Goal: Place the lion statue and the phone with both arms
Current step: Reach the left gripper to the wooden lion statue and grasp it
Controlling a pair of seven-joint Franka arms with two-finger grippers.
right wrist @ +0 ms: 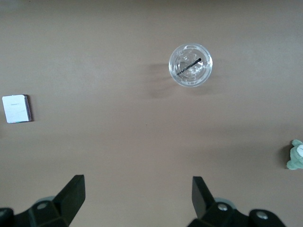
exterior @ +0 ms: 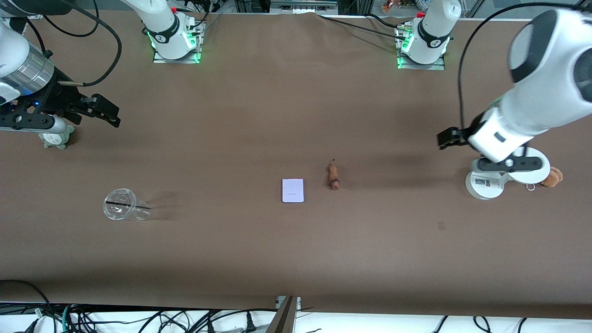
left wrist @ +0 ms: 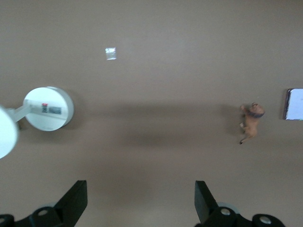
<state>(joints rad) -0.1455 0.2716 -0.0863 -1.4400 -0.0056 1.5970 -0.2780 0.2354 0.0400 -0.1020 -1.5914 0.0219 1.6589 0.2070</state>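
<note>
Near the middle of the brown table (exterior: 296, 106) the phone (exterior: 292, 190) lies flat, and the lion statue (exterior: 333, 176) lies just beside it, apart from it, toward the left arm's end. Both rest well apart from either gripper. The left gripper (exterior: 447, 138) hangs over bare table toward the left arm's end, its fingers (left wrist: 75, 201) spread wide and holding nothing; its wrist view shows the lion statue (left wrist: 251, 122) on its side and only an edge of the phone (left wrist: 294, 104), the rest cut off by the frame. The right gripper (exterior: 104, 111) hangs over the table at the right arm's end, jaws likewise wide apart and empty, with the phone (right wrist: 17, 109) in its wrist view.

A white stand (exterior: 485, 184) is partly covered by the left arm, and an orange-brown plush (exterior: 552, 177) peeks out beside it. A grey-green plush (exterior: 57, 138) sits half hidden under the right arm. A clear plastic cup (exterior: 122, 204) stands nearer the front camera than that plush.
</note>
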